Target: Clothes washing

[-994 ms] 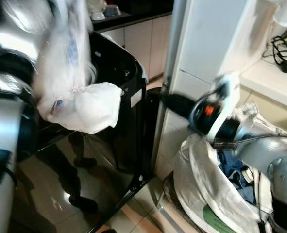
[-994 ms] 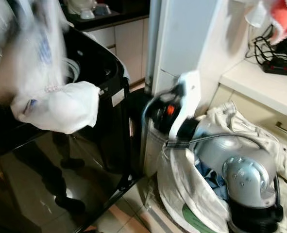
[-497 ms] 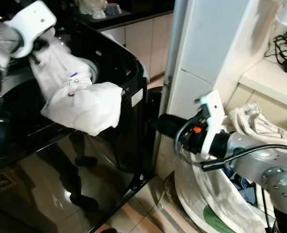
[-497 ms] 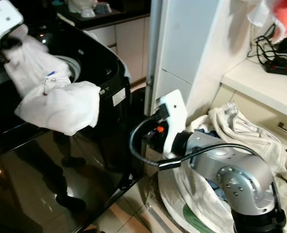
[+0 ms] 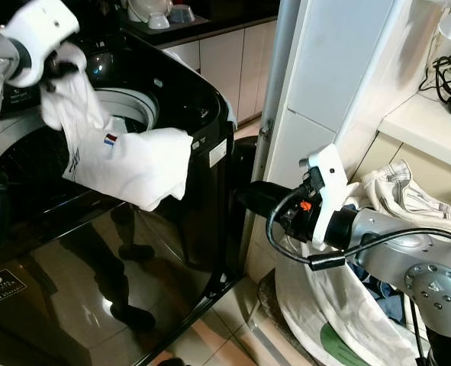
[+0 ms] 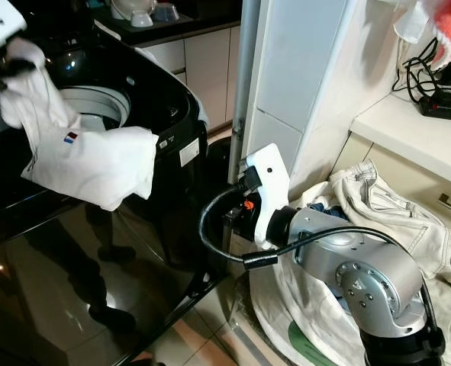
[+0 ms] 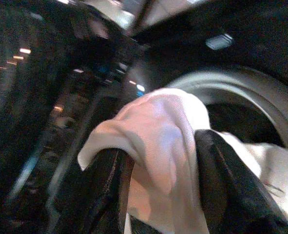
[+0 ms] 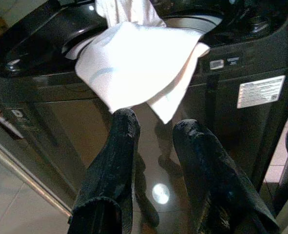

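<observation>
A white garment [image 5: 130, 156] is clamped in the left pincer [image 7: 158, 161], held over the washer drum [image 5: 130, 110] below for loading. The right pincer [image 8: 156, 146] is held apart, empty, beside the washer.

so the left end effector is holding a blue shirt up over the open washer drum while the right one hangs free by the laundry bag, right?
Not quite: the shirt is white, not blue; it carries just a small red and blue mark, as the left eye view shows. The rest holds: the left end effector grips it over the open washer drum, and the right end effector hangs free beside the laundry bag.
</observation>
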`<state>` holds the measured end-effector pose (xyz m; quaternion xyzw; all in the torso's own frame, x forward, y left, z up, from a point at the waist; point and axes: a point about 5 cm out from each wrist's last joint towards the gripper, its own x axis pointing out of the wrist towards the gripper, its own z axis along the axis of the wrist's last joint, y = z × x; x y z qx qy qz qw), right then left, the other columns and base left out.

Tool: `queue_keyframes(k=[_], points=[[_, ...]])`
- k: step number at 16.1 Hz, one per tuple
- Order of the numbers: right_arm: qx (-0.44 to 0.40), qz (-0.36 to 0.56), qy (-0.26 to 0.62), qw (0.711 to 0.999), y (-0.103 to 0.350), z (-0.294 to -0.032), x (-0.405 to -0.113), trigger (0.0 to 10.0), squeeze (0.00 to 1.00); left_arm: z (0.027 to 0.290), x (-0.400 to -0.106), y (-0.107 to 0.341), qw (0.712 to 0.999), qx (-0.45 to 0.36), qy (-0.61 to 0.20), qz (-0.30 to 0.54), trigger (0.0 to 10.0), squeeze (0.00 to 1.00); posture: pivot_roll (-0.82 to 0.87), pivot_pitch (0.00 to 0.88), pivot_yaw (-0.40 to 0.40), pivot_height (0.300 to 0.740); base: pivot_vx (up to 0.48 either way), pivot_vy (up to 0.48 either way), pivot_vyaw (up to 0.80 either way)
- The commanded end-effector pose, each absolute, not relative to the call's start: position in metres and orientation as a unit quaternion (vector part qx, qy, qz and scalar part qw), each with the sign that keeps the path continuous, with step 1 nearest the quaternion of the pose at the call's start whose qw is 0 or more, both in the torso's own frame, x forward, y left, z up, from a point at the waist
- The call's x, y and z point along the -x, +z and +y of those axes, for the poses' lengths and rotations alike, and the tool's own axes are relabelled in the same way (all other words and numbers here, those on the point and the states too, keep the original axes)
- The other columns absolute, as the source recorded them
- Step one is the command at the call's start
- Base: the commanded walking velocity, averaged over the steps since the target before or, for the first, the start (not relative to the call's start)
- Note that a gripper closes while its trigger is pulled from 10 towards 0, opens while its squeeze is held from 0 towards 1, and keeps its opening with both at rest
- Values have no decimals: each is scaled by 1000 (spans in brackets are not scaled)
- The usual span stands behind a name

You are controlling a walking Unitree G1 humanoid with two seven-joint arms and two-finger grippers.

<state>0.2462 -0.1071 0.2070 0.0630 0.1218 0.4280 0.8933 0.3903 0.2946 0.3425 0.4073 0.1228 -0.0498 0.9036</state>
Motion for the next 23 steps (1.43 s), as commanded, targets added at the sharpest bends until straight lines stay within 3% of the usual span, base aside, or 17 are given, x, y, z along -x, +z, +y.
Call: queue_keyframes(k=[1, 4, 5, 13, 15, 16, 20, 22, 23], points=[[-61, 116, 408, 904, 208, -112, -250, 10000, 0, 293, -388, 367, 906, -415, -30, 81, 10000, 0, -39, 0, 12, 740, 0, 0, 0], [-57, 117, 401, 907, 207, -115, -252, 10000, 0, 289, -382, 339, 886, -385, -180, 183, 10000, 0, -40, 0, 19, 740, 0, 0, 0], [-55, 117, 398, 908, 206, -116, -252, 10000, 0, 289, -383, 341, 896, -377, -169, 164, 10000, 1000, -41, 0, 19, 740, 0, 0, 0], [-52, 125, 395, 909, 203, -116, -253, 10000, 0, 302, -367, 331, 806, -463, -238, 283, 10000, 1000, -34, 0, 18, 740, 0, 0, 0], [-50, 128, 393, 909, 202, -115, -253, 10000, 0, 302, -365, 329, 784, -482, -255, 297, 10000, 180, -32, 0, 21, 740, 0, 0, 0], [-49, 129, 392, 909, 201, -115, -253, 10000, 0, 301, -359, 322, 758, -479, -302, 324, 10000, 0, -34, 0, 25, 740, 0, 0, 0], [-48, 132, 386, 912, 199, -118, -253, 10000, 0, 310, -347, 314, 700, -519, -329, 364, 10000, 0, -25, 0, 24, 740, 0, 0, 0], [-48, 130, 385, 912, 199, -117, -254, 10000, 0, 303, -356, 328, 738, -536, -293, 286, 10000, 0, -24, 0, 26, 740, 0, 0, 0], [-52, 124, 373, 918, 200, -118, -256, 10000, 0, 293, -362, 335, 772, -520, -287, 225, 10000, 0, -26, 0, 30, 740, 0, 0, 0]])
